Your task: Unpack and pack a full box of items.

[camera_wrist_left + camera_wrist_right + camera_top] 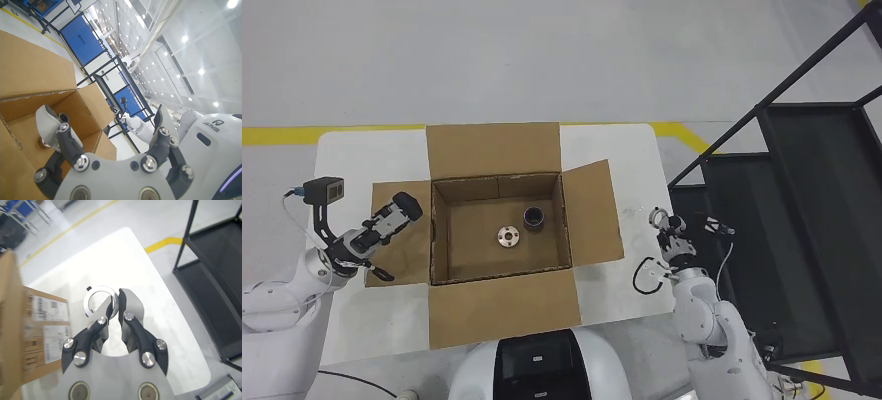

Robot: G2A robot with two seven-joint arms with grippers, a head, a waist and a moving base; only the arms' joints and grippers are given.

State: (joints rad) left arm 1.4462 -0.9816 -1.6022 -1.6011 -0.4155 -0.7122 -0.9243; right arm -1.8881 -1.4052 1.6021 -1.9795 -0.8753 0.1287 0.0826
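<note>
Now the fingers of the right gripper point(115, 300) pinch one side of a shiny metal ring point(87, 302). They hold it above the white tabletop point(160, 313), beside the open cardboard box point(492, 150). I think this is packing. The ring should go into the box before the fingers let go. The left gripper point(103, 108) has wide, empty fingers by the box. A round metal part point(508, 237) and a black tube point(534, 216) lie inside.

The top view looks straight down at the bench point(352, 160) and box point(492, 150). Left wrist view tilts upward over that box; right wrist view faces the bench closely.
</note>
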